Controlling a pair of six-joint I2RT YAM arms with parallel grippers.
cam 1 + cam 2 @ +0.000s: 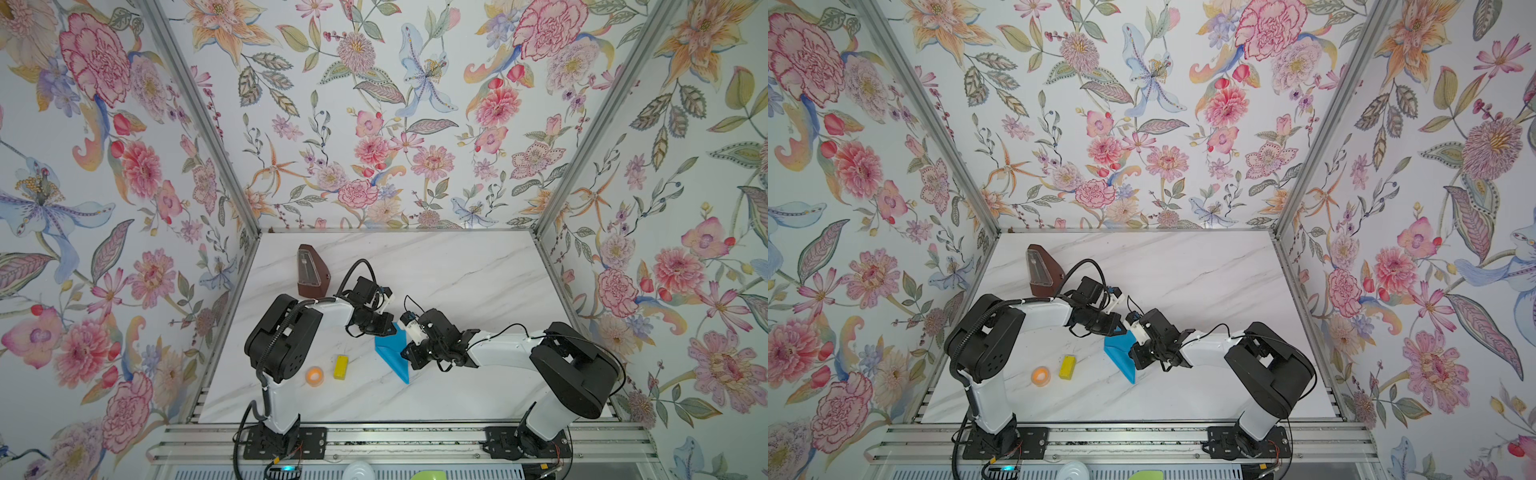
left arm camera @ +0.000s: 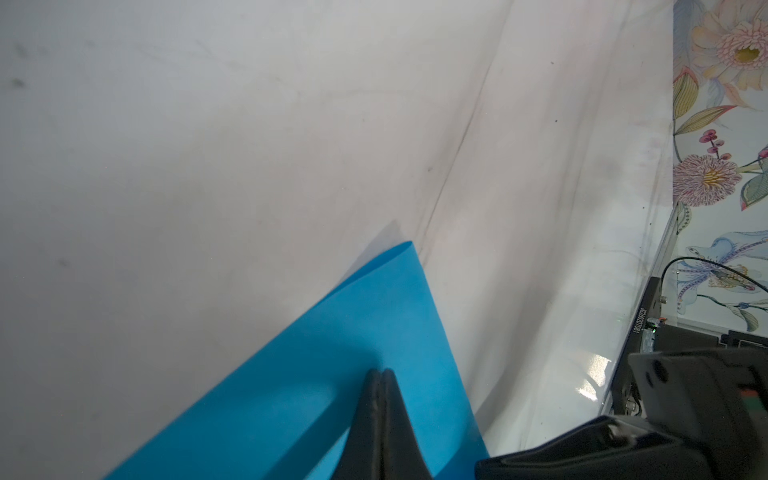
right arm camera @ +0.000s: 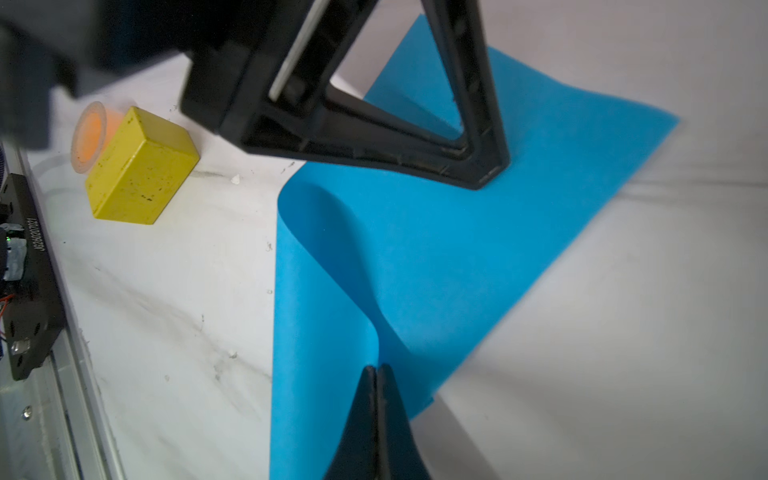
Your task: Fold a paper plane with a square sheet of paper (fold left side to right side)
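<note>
Robot grippers, two; paper sheets, one; loose table items, three. Bright blue sheet of thin paper (image 1: 392,353) (image 1: 1121,358) (image 2: 332,353) (image 3: 457,249): one, plain and unmarked, near the middle of the white marble-patterned tabletop (image 1: 457,282), between the two arms. Part of it lies flat. The side toward the block is lifted and curls over in a soft, uncreased loop. In both top views it reads as a narrow pointed shape, tip toward the near table edge. Left gripper (image 1: 391,328) (image 1: 1121,329) (image 2: 380,372) (image 3: 482,183): jaws fully together with nothing between them, tip set down on the flat part of the sheet. Right gripper (image 1: 406,353) (image 1: 1133,357) (image 3: 377,368): jaws fully together at the raised edge of the curl, apparently pinching it. Yellow rectangular block (image 1: 340,367) (image 1: 1067,367) (image 3: 141,166), one, and small orange translucent roll (image 1: 314,375) (image 1: 1041,375) (image 3: 89,137), one: just beside each other, left of the sheet and apart from it. Brown pyramid-shaped case (image 1: 311,272) (image 1: 1044,272) with a clear front: one, upright at the far left.
</note>
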